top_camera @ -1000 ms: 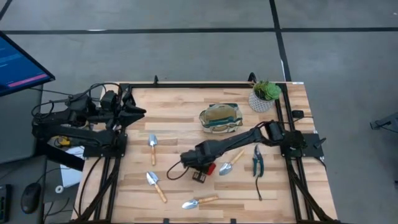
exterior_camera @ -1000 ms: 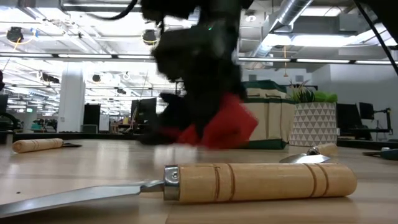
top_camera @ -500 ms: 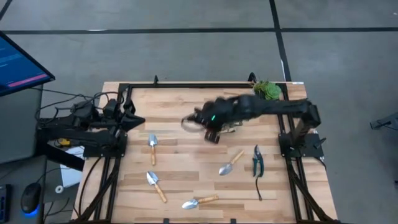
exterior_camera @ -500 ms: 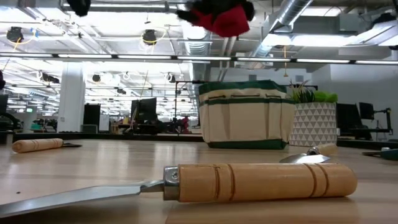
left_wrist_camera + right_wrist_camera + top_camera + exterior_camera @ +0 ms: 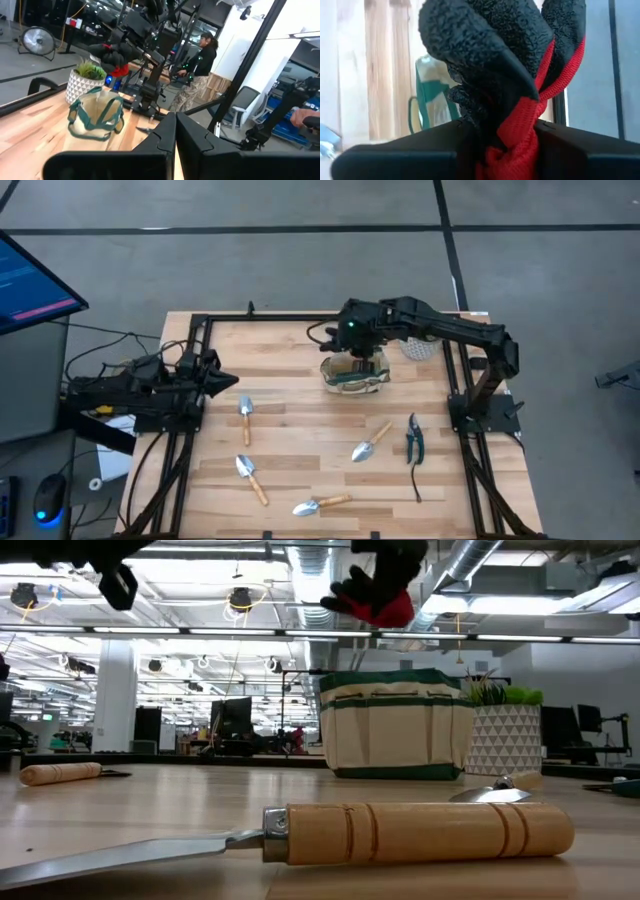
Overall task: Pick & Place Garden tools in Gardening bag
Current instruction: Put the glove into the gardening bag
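My right gripper is above the beige, green-trimmed gardening bag, shut on the red-and-black glove. The glove also shows high over the bag in the low view and in the left wrist view. My left gripper is shut and empty at the table's left side. Several wooden-handled trowels lie flat on the table. The dark-handled shears lie at the right. My right gripper pinches the bunched glove between its two fingers, at a gathered part of red and black fabric. The fingers point down from above. The glove is lifted clear, crumpled, over the bag's mouth.
A green plant in a white pot stands at the far right corner, close beside the bag. A dark frame runs round the table's edges. A person stands in the room beyond the table.
My right gripper has risen from the middle of the table with the glove and gone toward the far edge, to above the bag. The glove is lifted clear of the table. My left gripper has shifted a little toward the near edge.
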Tool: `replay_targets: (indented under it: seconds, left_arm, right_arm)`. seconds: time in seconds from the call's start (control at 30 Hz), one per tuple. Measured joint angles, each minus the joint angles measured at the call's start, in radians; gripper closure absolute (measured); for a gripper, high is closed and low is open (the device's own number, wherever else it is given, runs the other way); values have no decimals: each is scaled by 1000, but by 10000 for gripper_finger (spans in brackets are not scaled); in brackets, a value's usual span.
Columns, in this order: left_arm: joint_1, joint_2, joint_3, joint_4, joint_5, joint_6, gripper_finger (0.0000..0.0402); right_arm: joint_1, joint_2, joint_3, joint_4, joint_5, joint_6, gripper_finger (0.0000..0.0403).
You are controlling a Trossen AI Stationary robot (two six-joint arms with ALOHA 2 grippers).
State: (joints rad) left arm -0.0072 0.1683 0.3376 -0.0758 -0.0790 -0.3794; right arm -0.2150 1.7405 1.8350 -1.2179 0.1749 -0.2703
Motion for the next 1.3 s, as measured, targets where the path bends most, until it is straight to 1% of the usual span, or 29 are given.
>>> replay_targets:
  seconds: [0.1,0.27,0.43,0.57,0.63,0.8,1.13,1.2,1.3]
  left_arm:
    - [0,0,-29,14,-2,-1,400]
    - [0,0,-48,24,-19,-16,400]
    - [0,0,-48,26,-26,-17,400]
    - [0,0,-49,27,-26,-16,400]
    - [0,-1,-61,30,-30,-16,400]
    - [0,0,-105,42,-39,-42,400]
    - [0,0,-147,61,-46,-50,400]
    - [0,0,-158,76,-46,-51,400]
    - [0,0,-174,95,-47,-55,400]
  right_arm:
    - [-24,-7,-82,10,-39,-20,333]
    - [-39,-10,-202,77,-93,-35,333]
    - [-35,-11,-299,123,-99,-73,333]
    - [-42,-11,-338,130,-99,-85,333]
    - [-44,-11,-347,139,-97,-96,326]
    - [-43,-12,-361,168,-97,-99,277]
    - [-43,-12,-362,160,-96,-60,156]
    - [-43,-12,-355,144,-96,-52,140]
    - [-43,-11,-312,104,-96,-44,130]
